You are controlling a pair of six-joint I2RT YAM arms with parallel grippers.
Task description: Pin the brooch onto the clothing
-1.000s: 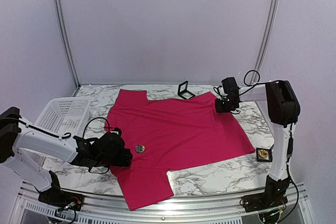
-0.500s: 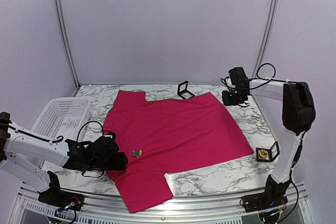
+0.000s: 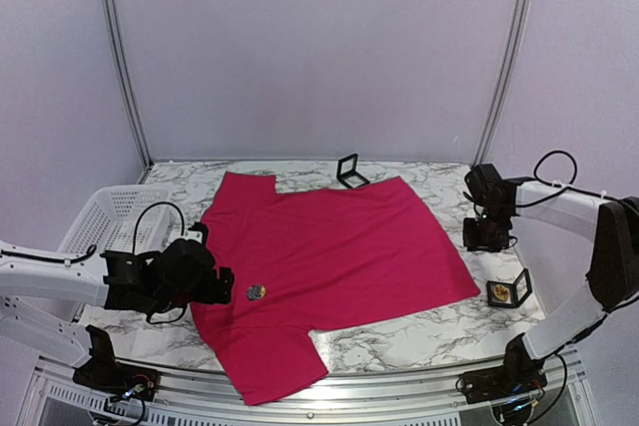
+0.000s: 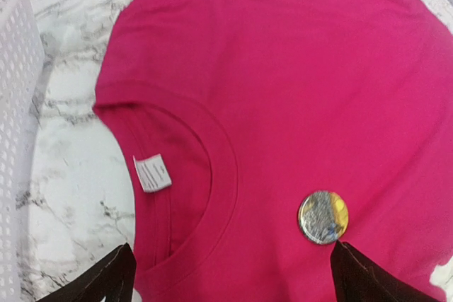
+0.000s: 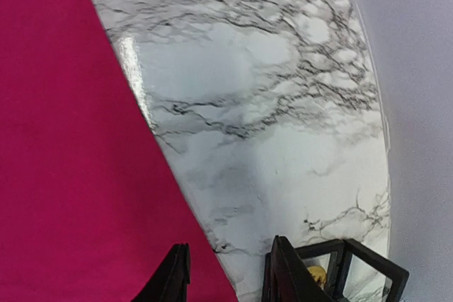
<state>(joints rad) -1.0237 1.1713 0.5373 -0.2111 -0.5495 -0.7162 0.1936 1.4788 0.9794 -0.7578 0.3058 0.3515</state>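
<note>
Round silver-gold metal brooch (image 4: 323, 217) lies on magenta soft-fabric T-shirt (image 4: 297, 68) just beside collar (image 4: 223, 175), toward surface's (image 3: 419, 331) near-left corner. Empty left fingers (image 4: 106, 284) spread wide; right fingers (image 5: 173, 274) part-open, empty. Risk: brooch maybe unfastened, slides if fabric dragged.

The magenta-pink T-shirt (image 3: 339, 236) lies spread flat on the worktop (image 3: 419, 336), its neck toward 9 o'clock. A round silver-and-gold brooch (image 3: 257, 292) sits on its chest, at 3 o'clock from the collar.
</note>
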